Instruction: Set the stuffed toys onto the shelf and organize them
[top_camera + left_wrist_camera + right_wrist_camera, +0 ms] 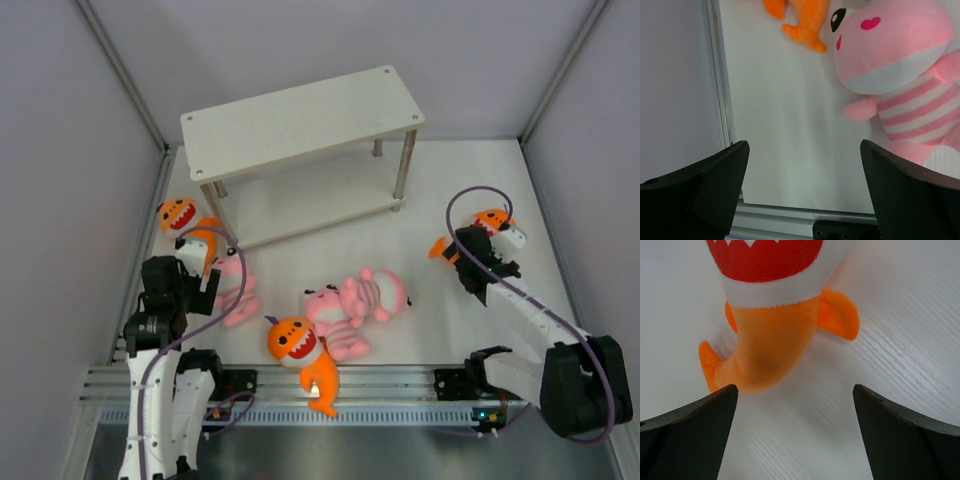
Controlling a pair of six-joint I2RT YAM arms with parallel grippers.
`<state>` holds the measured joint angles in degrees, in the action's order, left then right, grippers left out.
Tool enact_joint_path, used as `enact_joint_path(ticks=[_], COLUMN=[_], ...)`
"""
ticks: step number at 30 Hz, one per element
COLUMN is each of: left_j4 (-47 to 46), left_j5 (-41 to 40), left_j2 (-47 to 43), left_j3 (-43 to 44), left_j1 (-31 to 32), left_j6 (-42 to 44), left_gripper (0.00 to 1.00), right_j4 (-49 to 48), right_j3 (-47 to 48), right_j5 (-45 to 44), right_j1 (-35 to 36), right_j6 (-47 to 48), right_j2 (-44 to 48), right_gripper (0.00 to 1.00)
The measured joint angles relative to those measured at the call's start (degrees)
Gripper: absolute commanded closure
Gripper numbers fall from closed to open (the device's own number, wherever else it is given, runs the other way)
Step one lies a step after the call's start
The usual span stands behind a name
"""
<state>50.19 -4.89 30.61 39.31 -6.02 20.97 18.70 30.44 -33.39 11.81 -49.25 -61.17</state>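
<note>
Right gripper (792, 400) spread wide, empty. Orange shark (772, 340) at 12 o'clock, likely soft, light — pinch mid-body. Left gripper (805, 150) likewise spread, pink toy (890, 50) at 2 o'clock.

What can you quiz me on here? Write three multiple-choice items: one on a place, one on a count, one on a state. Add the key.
1. What lies just ahead of the right fingers?
A) a pink toy B) a shark C) nothing
2. How many pink toys show from above?
A) one B) three C) five
3. The left fingers are:
A) open B) shut on a shark C) shut on a pink toy

Key: 1 B, its orange body fills the right wrist view. 2 B, one at the left and two in the middle. 3 A, they stand wide apart with nothing between them.
</note>
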Motion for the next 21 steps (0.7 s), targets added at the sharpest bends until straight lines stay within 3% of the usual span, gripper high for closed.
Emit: enact_joint_path(ticks=[6,9,21], left_j4=[0.00,0.00,0.02], left_j5=[0.76,0.79,0.74], left_j2=[-0.81,-0.90,-1.62], left_j3=[0.00,0.00,0.00], left_j1=[-0.02,-0.02,-0.04], left_j6=[0.11,0.09,0.00], left_gripper=[0.01,0.01,0.01], right_j4=[-3.56,-5.49,-12.76], right_j3=[3.39,6.08,7.96], right_j5=[0.28,0.57,4.59], right_j1=[-0.07,-0.37,-8.04], right_j6=[-1.49,-1.66,-1.38], right_j2=[-11.19,-15.74,-23.89], right_gripper=[0.01,0.07,0.18])
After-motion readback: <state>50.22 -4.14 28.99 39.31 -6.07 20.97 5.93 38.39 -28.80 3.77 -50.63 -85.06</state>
